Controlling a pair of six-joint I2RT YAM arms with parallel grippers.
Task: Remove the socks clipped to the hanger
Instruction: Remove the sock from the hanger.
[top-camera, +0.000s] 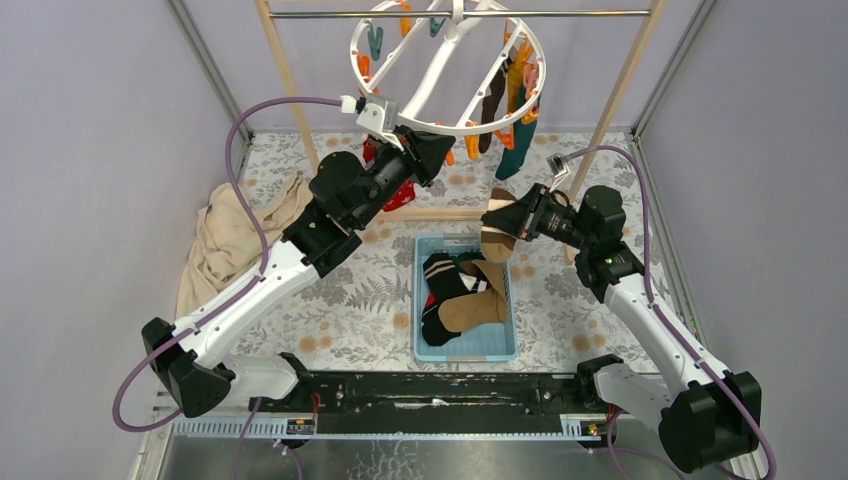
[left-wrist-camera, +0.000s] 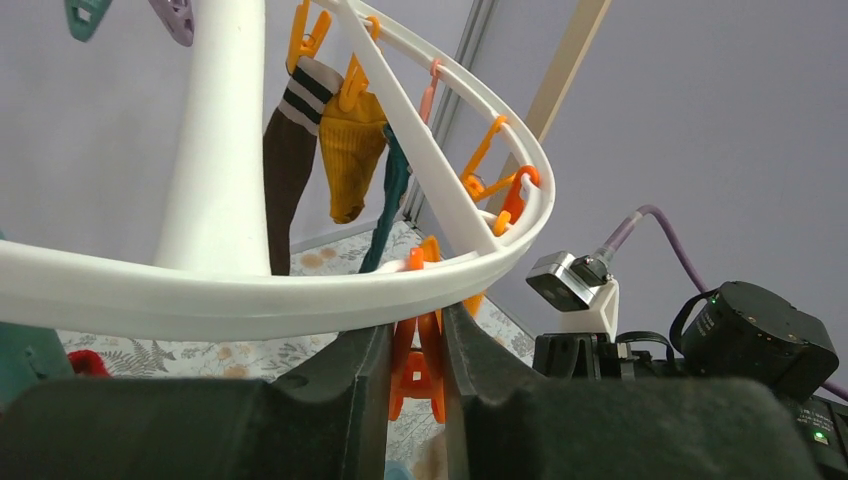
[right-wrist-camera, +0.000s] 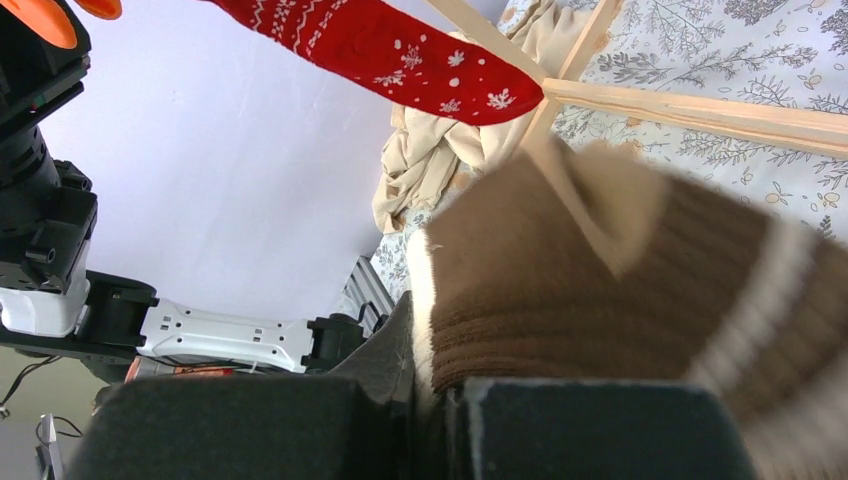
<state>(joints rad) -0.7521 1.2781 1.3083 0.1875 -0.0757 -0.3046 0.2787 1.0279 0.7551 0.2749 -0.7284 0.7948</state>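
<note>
Knitted socks (top-camera: 518, 140), which we judge soft and light, hang from the hanger (left-wrist-camera: 200, 300); left end effector (left-wrist-camera: 415, 335) pinches an orange clip (left-wrist-camera: 418, 380), our release point; right end effector (right-wrist-camera: 425, 390) grips a brown sock (right-wrist-camera: 600, 290).

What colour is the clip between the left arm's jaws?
Orange; the clip shows best in the left wrist view.

1. The left arm (top-camera: 265, 280) and right arm (top-camera: 650, 320) are built of white links and black joints.
2. A purple cable (top-camera: 295, 99) is run back from behind each pair of jaws.
3. A white-mounted camera (top-camera: 372, 112) is fixed just behind the jaws.
4. The left gripper (left-wrist-camera: 413, 345) is fitted with broad matt-black fingers (left-wrist-camera: 300, 410).
</note>
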